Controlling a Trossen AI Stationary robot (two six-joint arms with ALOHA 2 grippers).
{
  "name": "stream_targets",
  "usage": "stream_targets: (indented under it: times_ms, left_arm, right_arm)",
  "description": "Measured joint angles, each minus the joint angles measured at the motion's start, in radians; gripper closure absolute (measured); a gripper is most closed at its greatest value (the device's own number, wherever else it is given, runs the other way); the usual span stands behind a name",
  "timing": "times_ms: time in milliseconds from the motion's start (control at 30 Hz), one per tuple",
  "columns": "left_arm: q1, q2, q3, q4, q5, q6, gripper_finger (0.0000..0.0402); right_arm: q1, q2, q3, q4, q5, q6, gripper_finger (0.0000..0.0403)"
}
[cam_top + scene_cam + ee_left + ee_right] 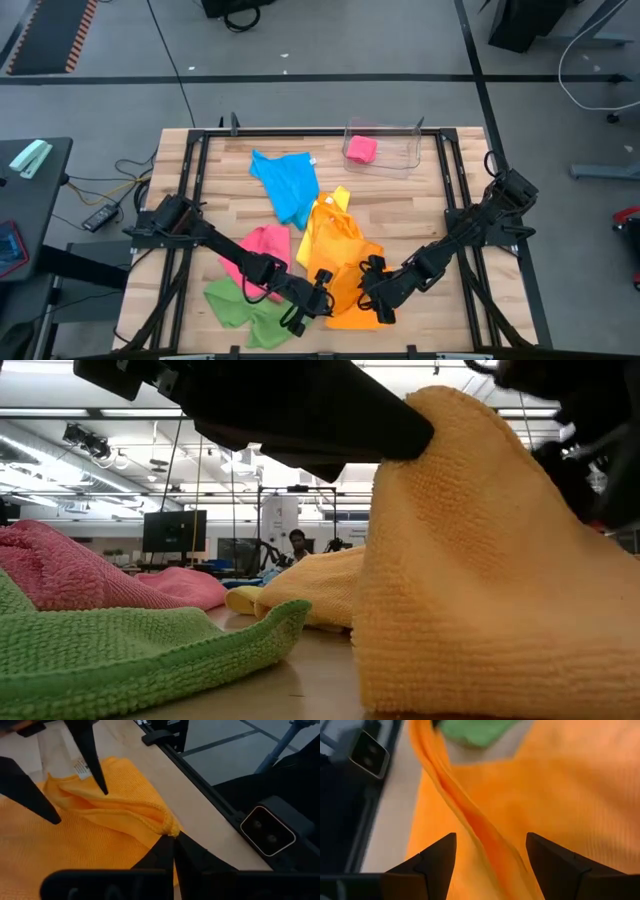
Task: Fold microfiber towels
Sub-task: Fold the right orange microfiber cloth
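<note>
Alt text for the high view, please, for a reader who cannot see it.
From above, both tools meet at the orange towel near the table's front edge: the left tool shut on it, the right tool open beside it. Green, pink, yellow and blue towels lie around.

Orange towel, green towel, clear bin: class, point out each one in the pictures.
orange towel (350,285), high view, its flat middle.
green towel (228,303), high view, its left part.
clear bin (410,150), high view, its right wall.
</note>
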Motion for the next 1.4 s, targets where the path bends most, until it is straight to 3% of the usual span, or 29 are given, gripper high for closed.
stream_targets:
  times_ms: [300,600,767,900,1167,1400]
  left_arm:
    - [0.0,0.0,0.0,-0.009,0.0,-0.002,0.0376]
    - [0.0,0.0,0.0,-0.02,0.0,-0.027,0.0391]
    - [0.0,0.0,0.0,-0.026,0.0,-0.028,0.0372]
    - [0.003,0.0,0.0,-0.029,0.0,-0.029,0.038]
    - [0.002,0.0,0.0,-0.03,0.0,-0.029,0.0389]
    - [0.002,0.0,0.0,-0.03,0.0,-0.074,0.0361]
  right_arm:
    - [0.042,0.001,-0.034,-0.002,-0.051,0.084,0.0154]
    - [0.092,0.001,-0.034,-0.048,-0.054,0.168,0.0162]
    - [0.097,0.001,-0.034,-0.134,-0.004,0.178,0.0206]
    - [0.086,0.001,-0.034,-0.147,0.014,0.168,0.0256]
    - [0.089,0.001,-0.006,-0.151,-0.048,0.167,0.0387]
    - [0.136,0.0,0.089,-0.145,-0.137,0.231,0.0392]
